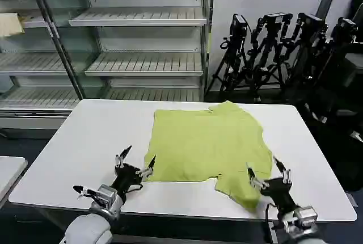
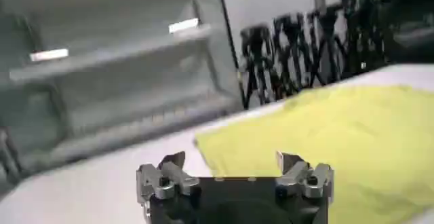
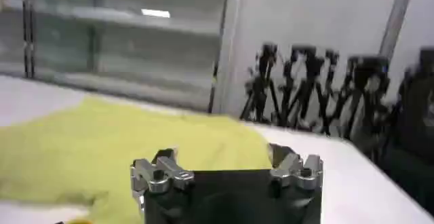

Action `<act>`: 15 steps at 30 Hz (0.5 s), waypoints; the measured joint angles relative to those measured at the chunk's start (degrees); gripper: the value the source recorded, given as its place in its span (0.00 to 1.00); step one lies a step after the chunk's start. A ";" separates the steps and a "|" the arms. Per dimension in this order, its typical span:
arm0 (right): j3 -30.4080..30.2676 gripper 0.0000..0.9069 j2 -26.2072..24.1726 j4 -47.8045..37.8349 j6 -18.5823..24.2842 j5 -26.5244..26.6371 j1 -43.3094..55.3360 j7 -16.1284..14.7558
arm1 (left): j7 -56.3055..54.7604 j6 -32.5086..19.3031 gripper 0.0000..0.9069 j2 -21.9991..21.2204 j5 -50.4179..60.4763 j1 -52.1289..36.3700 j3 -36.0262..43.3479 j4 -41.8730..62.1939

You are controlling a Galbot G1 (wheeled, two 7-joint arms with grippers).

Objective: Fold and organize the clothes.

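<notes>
The clothes are one lime yellow-green T-shirt [image 1: 210, 142], lying spread out flat on the white table [image 1: 91, 136], with one flap hanging toward the front right edge. My left gripper [image 1: 135, 163] hovers open just off the shirt's front left corner; the left wrist view shows the shirt [image 2: 352, 130] past the spread fingers of that gripper [image 2: 230, 161]. My right gripper [image 1: 265, 171] is open above the shirt's front right flap. In the right wrist view the shirt [image 3: 129, 137] lies beyond that gripper [image 3: 220, 156], nothing between the fingers.
Metal shelving [image 1: 142, 62] stands behind the table. Black tripods [image 1: 272, 51] cluster at the back right. A second white surface [image 1: 8, 173] sits at the left edge. Bare tabletop lies left of the shirt.
</notes>
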 measured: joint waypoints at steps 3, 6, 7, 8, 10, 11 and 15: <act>-0.25 1.00 0.36 0.83 -0.63 0.40 -2.04 1.00 | -0.44 1.82 1.00 0.34 -2.04 0.91 0.02 -0.63; -0.54 1.00 0.65 1.36 -1.14 0.79 -3.28 1.87 | -0.94 3.15 1.00 0.49 -3.79 1.19 -0.01 -0.78; -0.58 1.00 0.71 1.48 -1.30 0.91 -3.56 2.12 | -1.11 3.55 1.00 0.62 -4.36 1.24 -0.09 -0.78; -0.64 1.00 0.76 1.57 -1.46 1.04 -3.81 2.35 | -1.23 3.93 1.00 0.76 -4.89 1.25 -0.17 -0.77; -0.76 1.00 0.86 1.91 -1.75 1.30 -4.23 2.76 | -1.44 4.50 1.00 1.03 -5.74 1.22 -0.23 -0.59; -0.83 1.00 0.86 2.11 -1.92 1.47 -4.31 2.93 | -1.53 4.79 1.00 1.09 -6.32 1.15 -0.27 -0.39; -1.15 1.00 0.73 2.47 -2.59 1.86 -4.49 3.52 | -1.69 5.63 1.00 0.96 -8.51 0.53 -0.45 0.56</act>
